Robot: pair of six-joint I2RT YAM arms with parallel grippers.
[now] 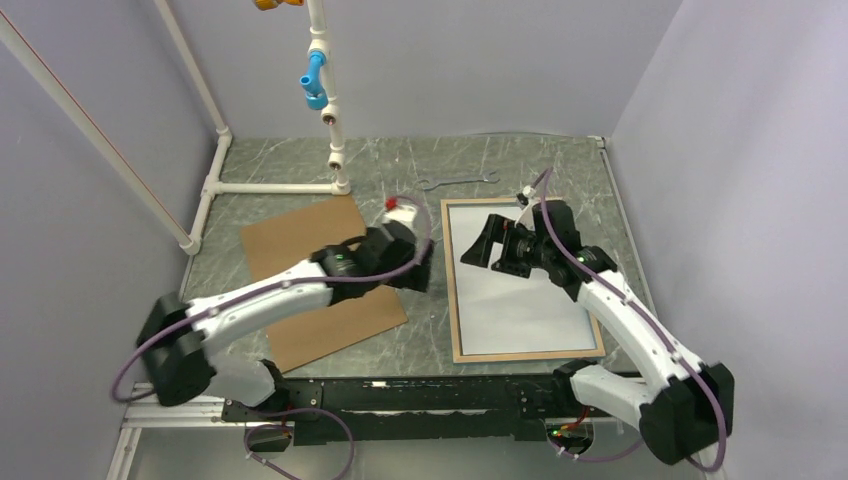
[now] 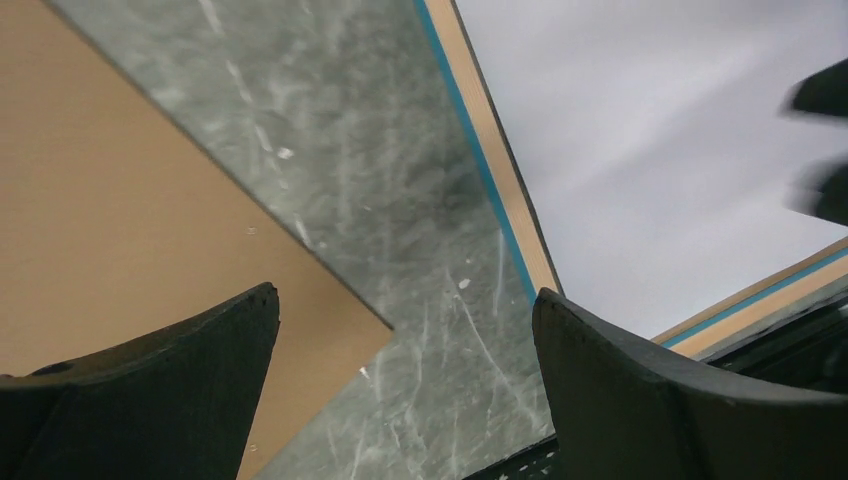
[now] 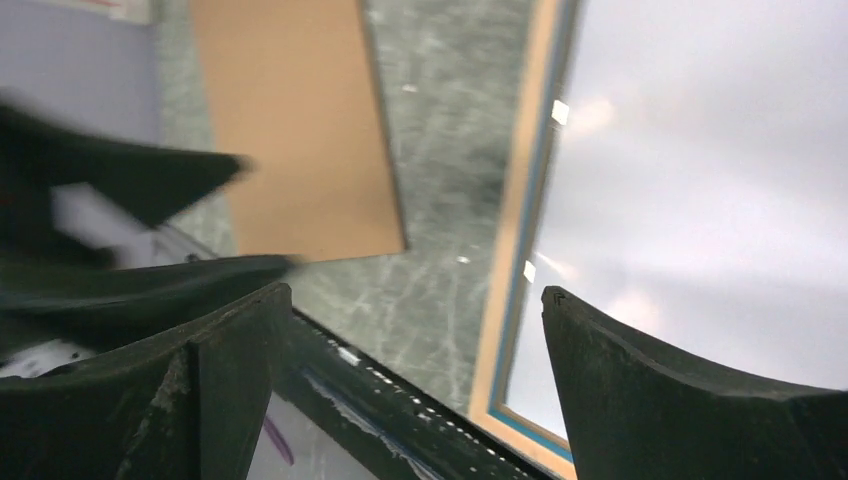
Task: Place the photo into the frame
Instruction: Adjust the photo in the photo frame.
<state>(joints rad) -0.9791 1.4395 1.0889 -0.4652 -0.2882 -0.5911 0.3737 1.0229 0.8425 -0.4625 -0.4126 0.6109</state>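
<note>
Below the spread right gripper (image 3: 415,300), the photo (image 3: 700,180) flat inside the frame (image 3: 512,230)

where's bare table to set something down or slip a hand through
Bare table runs between the backing board and the frame, nearest the arm bases. Another patch lies behind the frame, right of the wrench. Crowded: the left gripper fills that gap's far end, and the right gripper hangs over the frame.

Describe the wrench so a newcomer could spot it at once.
On the marbled table, look near the far edge, between the white pipe stand and the frame. The wrench lies flat there, touching neither. Unlike the stand and tan-edged frame, it is small, thin and silver.
</note>
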